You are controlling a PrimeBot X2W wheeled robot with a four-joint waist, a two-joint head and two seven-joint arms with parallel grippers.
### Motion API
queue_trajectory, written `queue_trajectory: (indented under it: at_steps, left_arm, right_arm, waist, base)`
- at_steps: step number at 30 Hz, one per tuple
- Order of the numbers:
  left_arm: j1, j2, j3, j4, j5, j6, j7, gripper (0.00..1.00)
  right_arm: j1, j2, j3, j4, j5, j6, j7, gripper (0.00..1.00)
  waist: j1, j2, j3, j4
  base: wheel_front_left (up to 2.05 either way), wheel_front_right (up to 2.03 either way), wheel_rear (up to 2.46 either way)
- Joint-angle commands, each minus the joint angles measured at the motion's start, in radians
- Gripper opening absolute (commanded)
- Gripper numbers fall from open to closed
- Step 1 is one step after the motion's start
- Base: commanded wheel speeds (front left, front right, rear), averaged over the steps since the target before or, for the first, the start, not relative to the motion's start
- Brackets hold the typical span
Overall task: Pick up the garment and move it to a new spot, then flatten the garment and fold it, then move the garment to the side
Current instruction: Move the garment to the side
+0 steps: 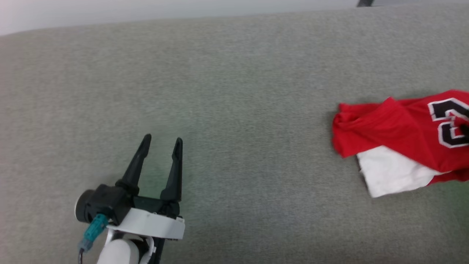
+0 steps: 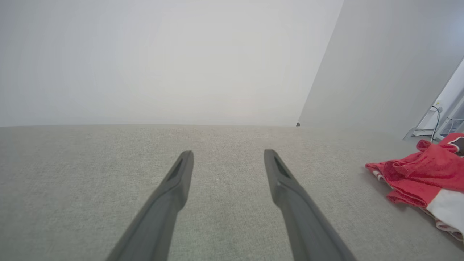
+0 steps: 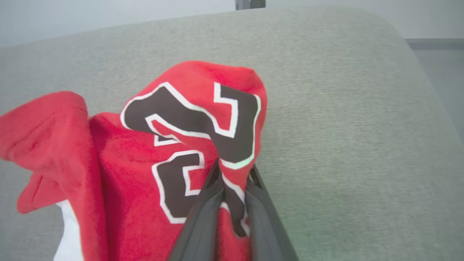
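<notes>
The garment [image 1: 399, 135] is a red jersey with a white panel and black white-outlined numerals, crumpled at the right edge of the grey cushion in the head view. In the right wrist view my right gripper [image 3: 233, 168] is shut on a bunched fold of the garment [image 3: 181, 145] at the numerals, and the cloth rises above the fingers [image 3: 203, 217]. My left gripper [image 1: 161, 141] stands open at the lower left, far from the jersey, with nothing between its fingers. The left wrist view shows the left gripper [image 2: 228, 156] over bare cushion and the garment [image 2: 420, 174] off to the right.
The grey fabric cushion [image 1: 234, 91] spans the whole work area, with its rounded far edge [image 3: 362, 14] against a pale wall. A dark object [image 1: 364, 3] sits beyond the far edge. A cable and a stand [image 2: 433, 123] are at the far right.
</notes>
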Motion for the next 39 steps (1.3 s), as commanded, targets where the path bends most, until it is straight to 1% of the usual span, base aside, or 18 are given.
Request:
queue_trajectory:
  at_steps: [1, 6, 9, 11, 15, 21, 29, 35, 39]
  left_arm:
    - [-0.022, 0.012, -0.005, -0.009, 0.010, -0.004, 0.000, 1.00]
    - [-0.054, 0.030, -0.020, -0.026, 0.016, -0.003, 0.000, 1.00]
    - [-0.073, 0.042, -0.032, -0.037, 0.022, -0.003, 0.000, 1.00]
    - [-0.093, 0.052, -0.042, -0.039, 0.022, -0.003, 0.000, 1.00]
    - [-0.132, 0.063, -0.071, -0.041, 0.028, -0.003, 0.000, 1.00]
    - [-0.172, 0.072, -0.104, -0.046, 0.033, -0.003, 0.000, 1.00]
    - [-0.228, 0.085, -0.143, -0.042, 0.043, -0.003, 0.000, 1.00]
    - [-0.267, 0.097, -0.167, -0.040, 0.050, -0.003, 0.000, 1.00]
    - [-0.275, 0.104, -0.175, -0.038, 0.054, -0.003, 0.000, 1.00]
  right_arm:
    - [-0.025, -0.010, -0.024, 0.011, 0.013, -0.002, -0.023, 0.00]
    - [-0.069, -0.025, -0.054, 0.058, 0.037, -0.002, -0.075, 0.00]
    - [-0.100, -0.051, -0.049, 0.102, 0.011, -0.002, -0.108, 0.00]
    - [-0.124, -0.086, -0.040, 0.137, -0.032, -0.002, -0.135, 0.00]
    - [-0.168, -0.103, -0.052, 0.210, -0.076, -0.002, -0.194, 0.00]
    - [-0.215, -0.095, -0.062, 0.287, -0.125, -0.002, -0.253, 0.00]
    - [-0.276, -0.082, -0.087, 0.399, -0.240, -0.002, -0.352, 0.00]
    - [-0.333, -0.064, -0.112, 0.482, -0.327, -0.002, -0.401, 0.00]
    - [-0.359, -0.045, -0.114, 0.527, -0.360, -0.002, -0.425, 0.00]
  waist:
    - [0.0000, 0.0000, 0.024, -0.046]
    - [0.0000, 0.0000, 0.043, -0.079]
    - [0.0000, 0.0000, 0.060, -0.094]
    - [0.0000, 0.0000, 0.075, -0.099]
    - [0.0000, 0.0000, 0.103, -0.106]
    - [0.0000, 0.0000, 0.137, -0.132]
    - [0.0000, 0.0000, 0.174, -0.164]
    - [0.0000, 0.0000, 0.199, -0.171]
    - [0.0000, 0.0000, 0.204, -0.174]
  base:
    - [0.00, 0.00, 0.00]
    - [0.00, 0.00, 0.00]
    - [0.00, 0.00, 0.00]
    - [0.00, 0.00, 0.00]
    - [0.00, 0.00, 0.00]
    - [0.00, 0.00, 0.00]
    - [0.00, 0.00, 0.00]
    - [0.00, 0.00, 0.00]
    - [0.00, 0.00, 0.00]
